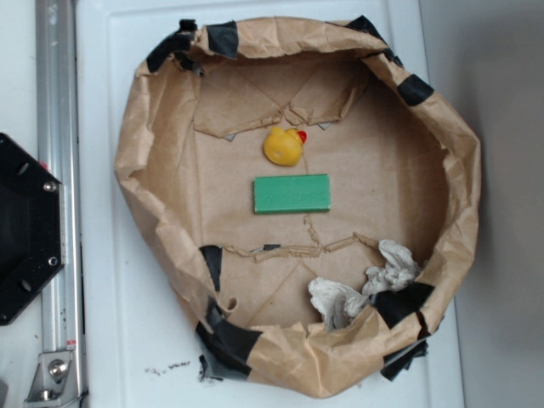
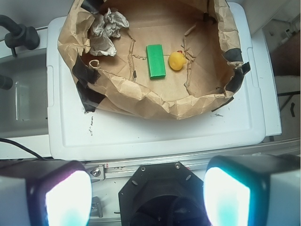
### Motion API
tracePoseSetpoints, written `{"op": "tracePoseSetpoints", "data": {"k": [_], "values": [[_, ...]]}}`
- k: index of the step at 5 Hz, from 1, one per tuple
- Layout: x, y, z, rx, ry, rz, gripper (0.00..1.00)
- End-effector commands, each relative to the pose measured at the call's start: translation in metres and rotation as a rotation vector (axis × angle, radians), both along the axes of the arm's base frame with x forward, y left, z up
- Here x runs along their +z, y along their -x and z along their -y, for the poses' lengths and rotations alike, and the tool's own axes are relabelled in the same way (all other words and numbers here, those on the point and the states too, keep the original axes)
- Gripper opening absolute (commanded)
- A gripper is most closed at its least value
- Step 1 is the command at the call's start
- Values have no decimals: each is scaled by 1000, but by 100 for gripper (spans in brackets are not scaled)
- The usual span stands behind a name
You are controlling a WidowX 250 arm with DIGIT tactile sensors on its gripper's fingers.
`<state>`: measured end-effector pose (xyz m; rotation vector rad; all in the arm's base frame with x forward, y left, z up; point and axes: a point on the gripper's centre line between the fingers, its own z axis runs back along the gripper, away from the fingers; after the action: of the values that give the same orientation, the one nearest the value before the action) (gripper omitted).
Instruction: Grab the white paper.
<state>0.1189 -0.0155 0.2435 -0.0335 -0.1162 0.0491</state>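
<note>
Gripper (image 2: 146,188): jaws spread wide apart, nothing between them, positioned above the worktop (image 2: 155,134) edge, well apart from the paper nest (image 1: 153,144). White paper (image 1: 365,285): crumpled, lying inside the nest against its wall beside a black tape patch (image 1: 399,304). Green block (image 1: 291,194): flat at the nest's centre. Yellow duck (image 1: 284,146): just beside the block, not touching it.
</note>
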Motion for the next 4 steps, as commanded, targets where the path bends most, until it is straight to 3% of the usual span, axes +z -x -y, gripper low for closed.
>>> {"op": "tracePoseSetpoints", "data": {"k": [1,2,3,4], "values": [[0,0,0,0,0,0,100],[-32,-37,-11,-60,-16,12,100],[-53,-83,-7,-140,72,154,100],[-75,-119,-10,-209,167,211,100]]}}
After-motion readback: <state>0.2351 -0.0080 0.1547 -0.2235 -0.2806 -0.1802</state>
